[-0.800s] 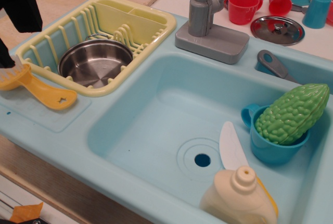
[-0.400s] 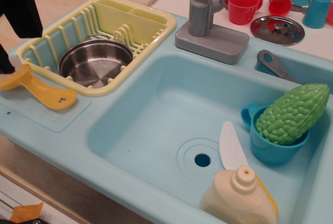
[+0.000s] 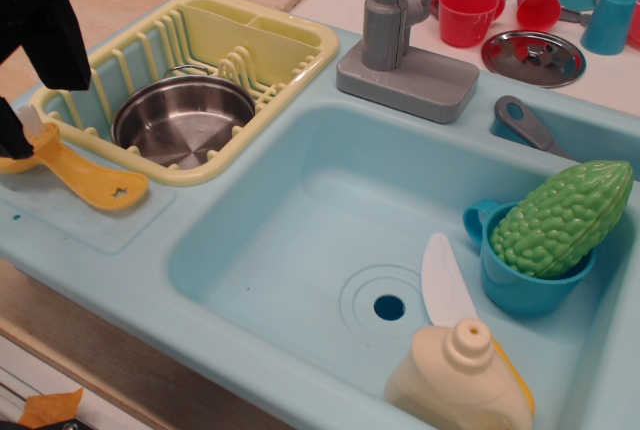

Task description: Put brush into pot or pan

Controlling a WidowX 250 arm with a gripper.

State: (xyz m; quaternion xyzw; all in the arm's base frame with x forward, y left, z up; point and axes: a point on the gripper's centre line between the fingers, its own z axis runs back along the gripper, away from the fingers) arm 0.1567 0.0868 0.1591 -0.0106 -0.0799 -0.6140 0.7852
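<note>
Brush (image 3: 75, 172) lies on sink ledge just left of drying rack (image 3: 255, 45), bristle head under gripper (image 3: 15, 135); jaws open. Pan (image 3: 183, 119) sits empty inside rack. Lift and transfer remain.

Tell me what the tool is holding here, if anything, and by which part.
The tool is at the bristle head of the yellow brush, whose paddle handle rests on the counter beside the rack holding the pan. It is not actually gripping the head.
</note>
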